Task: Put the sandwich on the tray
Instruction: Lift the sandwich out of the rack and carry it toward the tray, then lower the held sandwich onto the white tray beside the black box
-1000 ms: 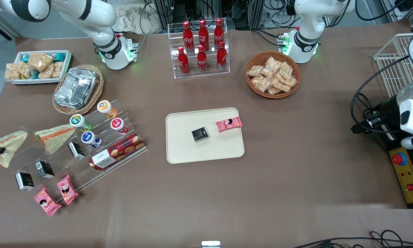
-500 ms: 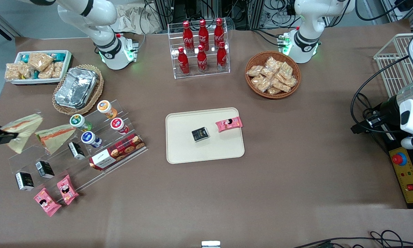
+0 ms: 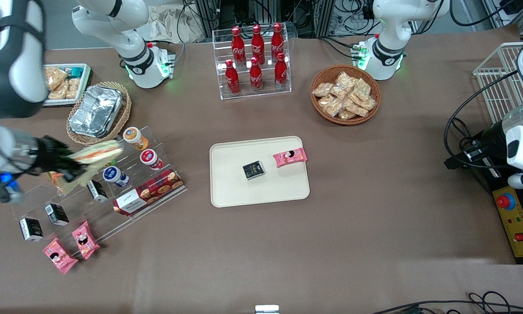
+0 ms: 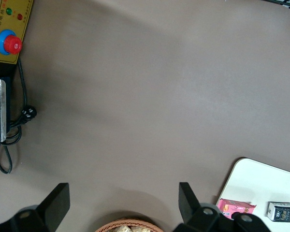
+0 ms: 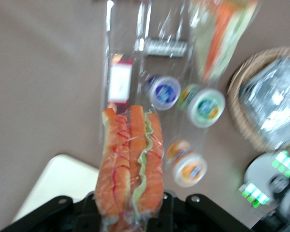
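The gripper of the working arm hangs in the air above the clear acrylic step rack, toward the working arm's end of the table. Its two black fingers are closed on the sandwich, and they hold it at its wide end. The sandwich is lifted above the rack and touches nothing else; its pointed end is directed toward the small round cups. In the right wrist view the sandwich shows its cut edge, with green filling between orange layers, under clear wrap.

A second sandwich wedge lies on the rack under the gripper and is partly hidden by it. On the rack stand also an orange-lidded cup, a red-lidded cup and a blue-lidded cup, and a red cookie box lies at its edge nearer to the front camera.

The tray lies in the middle of the table, well apart from the sandwich. On it are a small black box and a pink snack pack, apart from each other. A crinkled foil tray sits in a wicker basket, farther from the front camera than the rack.
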Motion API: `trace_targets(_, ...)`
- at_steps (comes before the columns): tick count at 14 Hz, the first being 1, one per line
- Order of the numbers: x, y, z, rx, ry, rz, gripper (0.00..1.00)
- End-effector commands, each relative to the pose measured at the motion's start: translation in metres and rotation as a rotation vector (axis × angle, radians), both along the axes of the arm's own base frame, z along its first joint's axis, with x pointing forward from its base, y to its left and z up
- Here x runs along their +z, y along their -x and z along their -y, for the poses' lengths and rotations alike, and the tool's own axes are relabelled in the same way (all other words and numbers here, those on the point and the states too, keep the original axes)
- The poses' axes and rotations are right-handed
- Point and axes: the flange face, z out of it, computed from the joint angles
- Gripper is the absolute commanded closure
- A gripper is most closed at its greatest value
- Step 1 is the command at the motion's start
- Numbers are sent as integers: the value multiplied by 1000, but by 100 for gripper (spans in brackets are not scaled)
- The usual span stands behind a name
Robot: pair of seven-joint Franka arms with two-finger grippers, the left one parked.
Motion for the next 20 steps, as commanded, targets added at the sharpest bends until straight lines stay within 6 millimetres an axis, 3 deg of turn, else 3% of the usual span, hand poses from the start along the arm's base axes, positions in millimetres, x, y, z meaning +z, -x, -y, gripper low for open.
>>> trace_targets(1, -4, -7, -34, -179, -122, -9, 100)
trace_targets(4, -29, -11, -105, -236, -125, -3, 100)
trace_targets(7, -53, -12, -158, -305, -104, 10, 100)
trace_targets(13, -93, -3, -240, -368, -81, 40, 100)
trace_targets(20, -171, 10, -315, -397, -56, 85, 100)
